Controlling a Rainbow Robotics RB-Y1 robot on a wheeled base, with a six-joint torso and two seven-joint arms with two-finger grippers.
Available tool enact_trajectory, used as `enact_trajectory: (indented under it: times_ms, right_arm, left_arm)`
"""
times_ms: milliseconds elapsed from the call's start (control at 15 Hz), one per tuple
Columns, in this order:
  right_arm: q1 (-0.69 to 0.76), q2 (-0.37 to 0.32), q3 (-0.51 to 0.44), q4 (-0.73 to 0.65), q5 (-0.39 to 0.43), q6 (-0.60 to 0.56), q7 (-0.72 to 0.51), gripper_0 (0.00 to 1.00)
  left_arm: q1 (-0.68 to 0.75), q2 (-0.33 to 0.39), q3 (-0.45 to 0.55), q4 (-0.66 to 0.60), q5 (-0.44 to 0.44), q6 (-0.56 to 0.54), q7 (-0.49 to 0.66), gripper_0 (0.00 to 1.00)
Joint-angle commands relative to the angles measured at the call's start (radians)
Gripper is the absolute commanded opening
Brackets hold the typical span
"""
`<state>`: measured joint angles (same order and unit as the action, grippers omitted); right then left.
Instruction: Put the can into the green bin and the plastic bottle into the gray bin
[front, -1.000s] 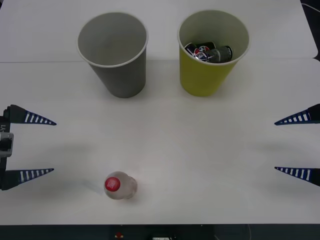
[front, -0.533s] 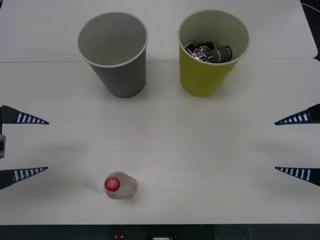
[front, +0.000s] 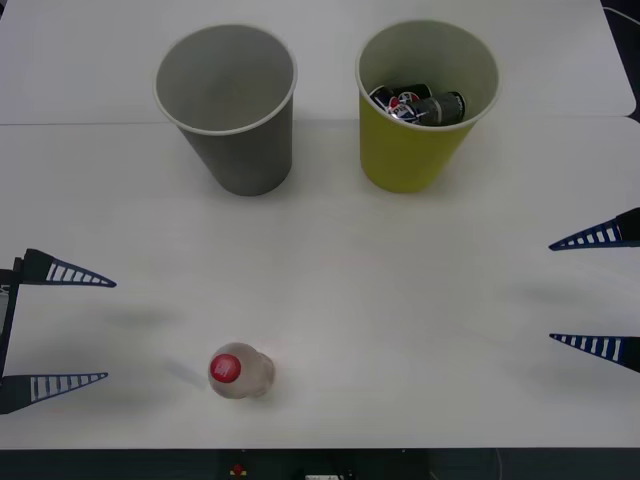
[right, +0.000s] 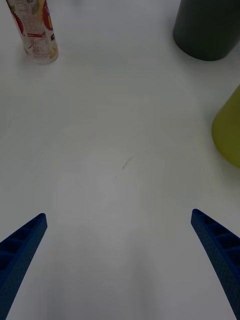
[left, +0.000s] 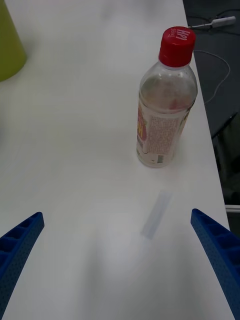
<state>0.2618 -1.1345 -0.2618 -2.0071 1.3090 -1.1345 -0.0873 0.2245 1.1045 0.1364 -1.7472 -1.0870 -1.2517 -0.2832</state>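
Observation:
The plastic bottle (front: 238, 371) (left: 165, 107) (right: 34, 31) stands upright near the table's front edge, clear with a red cap. My left gripper (front: 85, 328) (left: 120, 280) is open at the left edge, level with the bottle and apart from it. At the back left stands the gray bin (front: 228, 110) (right: 207, 27), its inside bare. The green bin (front: 424, 105) (left: 9, 45) (right: 227, 130) at the back right holds dark cans (front: 418, 105). My right gripper (front: 575, 292) (right: 120, 265) hangs open at the right edge with nothing between its fingers.
The white table (front: 380, 290) has open room between the bins and the bottle. Its front edge runs close in front of the bottle, with a cable (left: 215, 60) on the dark floor beyond it.
My left gripper has shifted toward the table's front edge, closer to the bottle's level, and slightly inward. Bottle, bins and right gripper have not moved.

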Motion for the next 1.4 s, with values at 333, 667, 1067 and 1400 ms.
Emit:
enact_trajectory:
  times_ms: [333, 667, 1067, 1400]
  right_arm:
    - [0.0, 0.0, 0.0, 0.0, 0.0, 0.0, 0.0, 1.0]
    - [0.0, 0.0, 0.0, 0.0, 0.0, 0.0, 0.0, 1.0]
    - [0.0, 0.0, 0.0, 0.0, 0.0, 0.0, 0.0, 1.0]
    - [0.0, 0.0, 0.0, 0.0, 0.0, 0.0, 0.0, 1.0]
  left_arm:
    - [-0.091, 0.0, -0.193, 0.161, 0.151, -0.011, -0.192, 1.0]
    - [-0.192, -0.012, -0.347, 0.275, 0.229, -0.032, -0.249, 1.0]
    - [-0.32, -0.092, -0.478, 0.39, 0.249, -0.066, -0.289, 1.0]
    - [-0.372, -0.149, -0.572, 0.406, 0.251, -0.058, -0.304, 1.0]
